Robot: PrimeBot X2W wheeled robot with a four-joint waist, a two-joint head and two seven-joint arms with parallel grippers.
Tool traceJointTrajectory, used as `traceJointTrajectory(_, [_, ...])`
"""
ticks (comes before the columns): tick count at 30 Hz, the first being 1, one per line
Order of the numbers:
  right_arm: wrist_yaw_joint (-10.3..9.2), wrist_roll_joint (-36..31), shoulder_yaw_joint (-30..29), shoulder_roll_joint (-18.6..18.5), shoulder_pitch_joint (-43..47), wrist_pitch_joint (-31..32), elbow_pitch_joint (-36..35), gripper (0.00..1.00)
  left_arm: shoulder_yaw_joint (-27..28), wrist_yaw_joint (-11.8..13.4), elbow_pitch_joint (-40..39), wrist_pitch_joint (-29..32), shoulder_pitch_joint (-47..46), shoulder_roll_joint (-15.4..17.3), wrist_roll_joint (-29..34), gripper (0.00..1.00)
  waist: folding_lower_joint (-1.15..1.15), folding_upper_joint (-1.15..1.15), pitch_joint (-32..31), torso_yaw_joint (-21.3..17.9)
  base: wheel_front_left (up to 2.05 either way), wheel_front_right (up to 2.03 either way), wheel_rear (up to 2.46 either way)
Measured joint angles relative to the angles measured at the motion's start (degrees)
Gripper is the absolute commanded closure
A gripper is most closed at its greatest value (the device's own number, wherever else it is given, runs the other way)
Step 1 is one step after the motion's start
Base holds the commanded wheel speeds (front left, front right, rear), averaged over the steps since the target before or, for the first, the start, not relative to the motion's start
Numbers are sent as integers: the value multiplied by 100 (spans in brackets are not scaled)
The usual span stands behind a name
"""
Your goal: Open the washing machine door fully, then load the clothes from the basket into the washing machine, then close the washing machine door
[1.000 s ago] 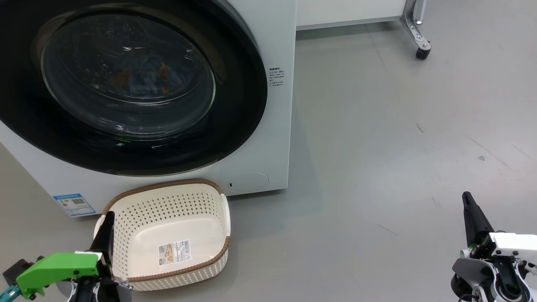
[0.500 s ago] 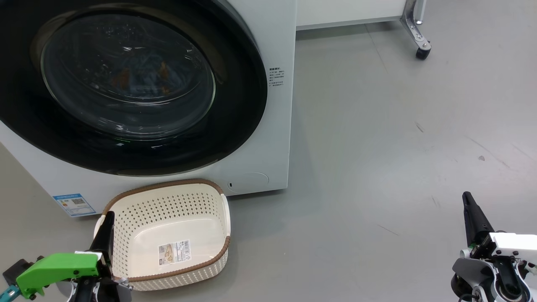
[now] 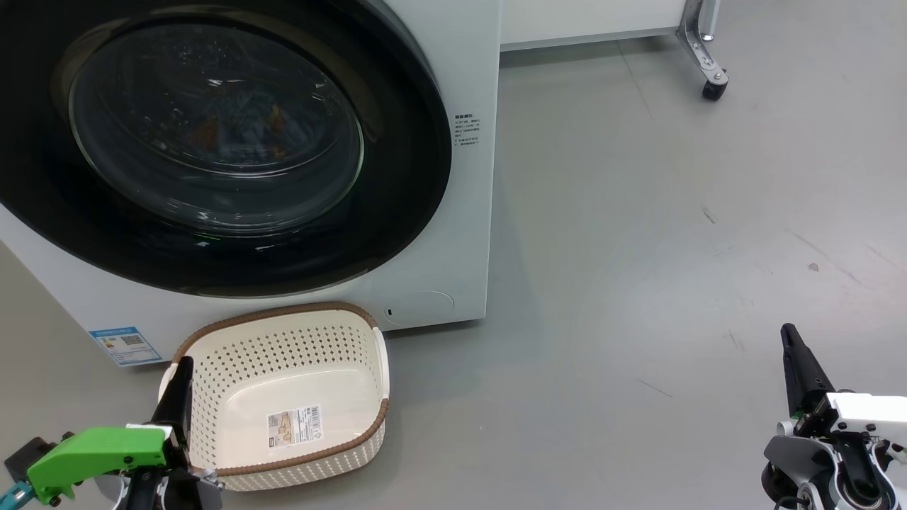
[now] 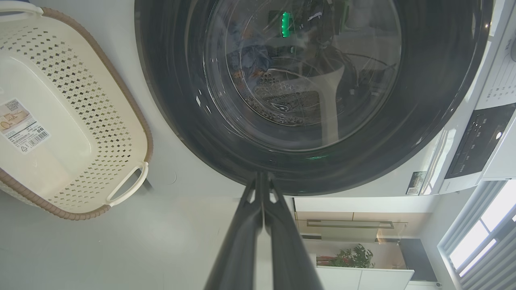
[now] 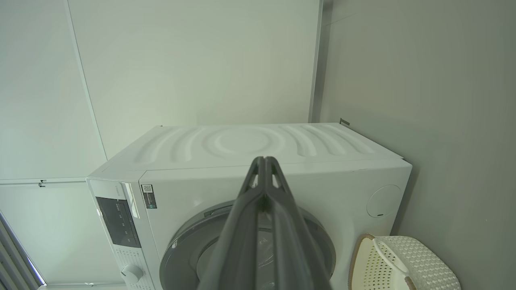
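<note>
The washing machine [image 3: 439, 234] is a white box with its door [image 3: 397, 212] shut flat against the front, black rim around clear glass. Through the glass I see the clothes [image 3: 234, 127], blue fabric with orange-brown spots, lying in the drum; the left wrist view shows the clothes [image 4: 252, 60] too. The basket [image 3: 312, 375] sits on the floor below the door with nothing in it but its label. My left gripper [image 3: 185, 364] is shut and empty at the basket's left rim. My right gripper [image 3: 786, 331] is shut and empty far to the right, above the floor.
Grey floor [image 3: 638, 283] stretches to the right of the machine. A metal leg with a caster [image 3: 712, 85] stands at the back right. A blue label [image 3: 126, 345] sits low on the machine's front. The control panel [image 4: 475, 141] shows in the left wrist view.
</note>
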Motion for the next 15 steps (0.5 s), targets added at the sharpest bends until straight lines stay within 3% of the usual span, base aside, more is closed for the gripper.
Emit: traceJointTrajectory(15, [0, -1, -5, 3, 0, 0, -1, 100, 1, 0, 0, 1, -1, 0, 0, 100, 0, 0, 0, 0, 0, 0, 0])
